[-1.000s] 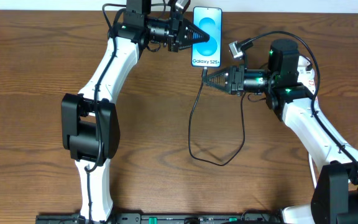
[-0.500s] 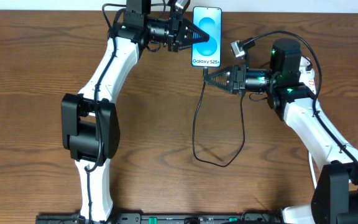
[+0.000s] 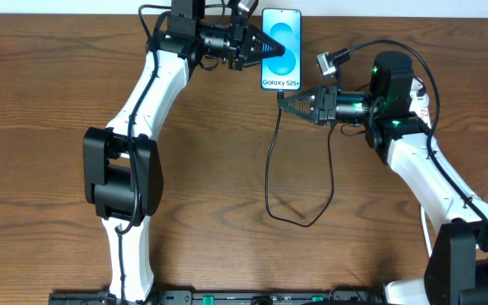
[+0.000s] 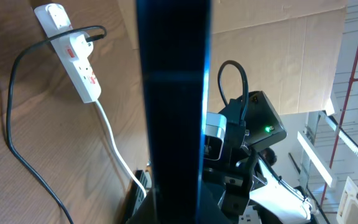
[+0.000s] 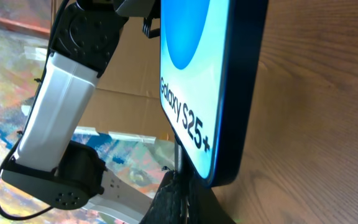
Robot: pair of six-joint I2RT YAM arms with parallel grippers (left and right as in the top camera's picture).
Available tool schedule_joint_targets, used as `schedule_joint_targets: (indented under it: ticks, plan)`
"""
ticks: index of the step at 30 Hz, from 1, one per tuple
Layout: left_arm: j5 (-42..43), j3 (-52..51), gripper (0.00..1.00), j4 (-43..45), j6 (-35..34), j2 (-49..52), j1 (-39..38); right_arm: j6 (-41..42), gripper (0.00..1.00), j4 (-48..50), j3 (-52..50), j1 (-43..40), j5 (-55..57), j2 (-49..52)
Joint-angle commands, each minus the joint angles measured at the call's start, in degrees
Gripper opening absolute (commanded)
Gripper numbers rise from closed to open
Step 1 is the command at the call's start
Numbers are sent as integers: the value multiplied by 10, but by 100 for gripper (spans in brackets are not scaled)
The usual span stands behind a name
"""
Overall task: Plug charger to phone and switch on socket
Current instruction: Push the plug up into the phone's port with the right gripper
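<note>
- Brown wood-grain table [image 3: 41, 169], with the charger [image 3: 267, 182] cable looping across it.
- Right gripper [image 3: 280, 102] is pinched on the charger's plug tip, just below the phone [image 3: 291, 30].
- Left gripper [image 3: 280, 49] is clamped on the phone's side.
- Socket [image 4: 76, 56] lies beyond, with cardboard panels [image 4: 278, 50] behind it.
- Right gripper has edged nearer the phone.

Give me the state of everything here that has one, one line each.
phone: screen lit, clamped in left pincer
charger: slack loop, tip in right pincer at phone's bottom edge
power strip: charger runs to it, switch unreadable
left pincer: shut on phone
right pincer: shut on charger
</note>
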Motion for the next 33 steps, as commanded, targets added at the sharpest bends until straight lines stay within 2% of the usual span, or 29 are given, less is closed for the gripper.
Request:
schedule_joint_targets:
  ticks: [1, 9, 10, 11, 12, 13, 18, 21, 22, 23, 26, 30, 33]
  plan:
    - [34, 7, 8, 2, 8, -25, -4, 4, 1, 10, 5, -10, 33, -3]
    - [34, 7, 7, 2, 8, -25, -7, 4, 1, 10, 5, -10, 45, -3]
    - [34, 7, 7, 2, 8, -25, -7, 4, 5, 10, 5, -10, 41, -3]
    - [34, 7, 7, 2, 8, -25, -7, 3, 13, 10, 5, -9, 41, -3]
    - [33, 7, 7, 2, 8, -25, -6, 2, 27, 10, 5, -7, 41, -3]
    - [33, 7, 7, 2, 8, -25, -1, 2, 36, 10, 5, -5, 41, -3]
    - [24, 7, 7, 0, 8, -25, 14, 2, 57, 5, 5, -5, 42, -3]
    - [10, 6, 7, 0, 10, -24, 14, 2, 81, 0, 5, -5, 44, -3]
    - [-7, 6, 7, -2, 11, -23, 14, -1, 92, -6, 5, -5, 47, -3]
    - [-14, 6, 7, -4, 11, -22, 14, -3, 96, -10, 5, -5, 48, -3]
    - [-38, 6, 7, -25, 13, -19, 14, -24, 99, -46, 5, -6, 61, -3]
    - [-47, 5, 7, -101, 85, -11, 12, -71, 99, -101, 5, -6, 78, -3]
    - [-99, 5, 7, -205, 155, -9, 12, -90, 99, -128, 5, -6, 90, -3]
